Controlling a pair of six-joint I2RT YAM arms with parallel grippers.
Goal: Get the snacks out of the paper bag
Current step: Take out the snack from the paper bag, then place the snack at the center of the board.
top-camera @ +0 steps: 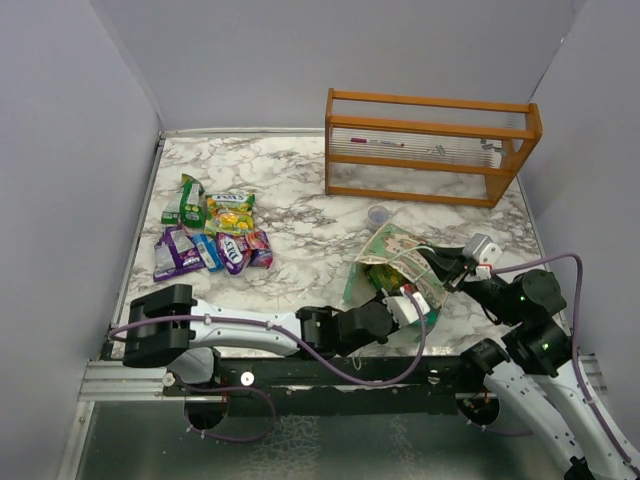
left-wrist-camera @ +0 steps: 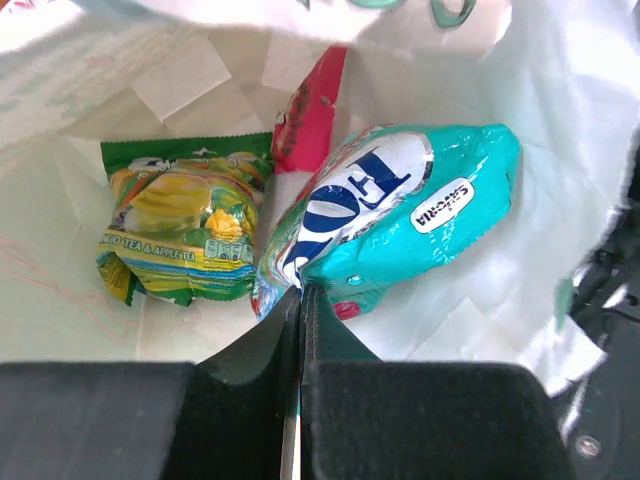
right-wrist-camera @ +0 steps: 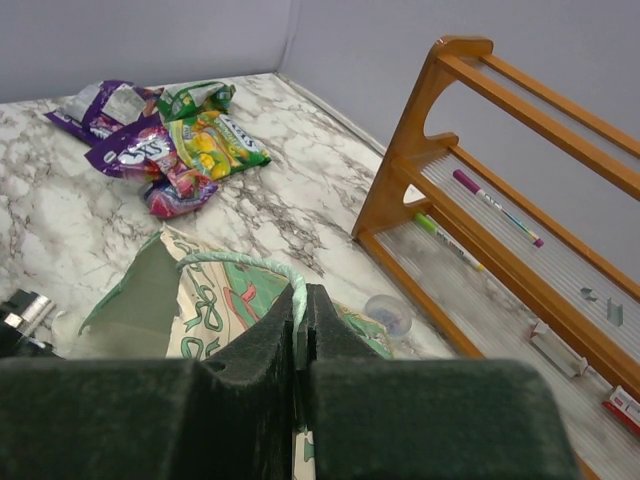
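The paper bag lies on its side on the marble table, mouth toward the arms. My left gripper is inside it, shut on the near edge of a teal packet. A green and yellow packet and a red packet lie beside it in the bag. My right gripper is shut on the bag's pale green string handle, over the bag's printed side. Several snacks lie in a pile at the left of the table; they also show in the right wrist view.
An orange wooden rack with pens on its shelves stands at the back right. A small clear cup sits between the rack and the bag. Grey walls close in the table on three sides.
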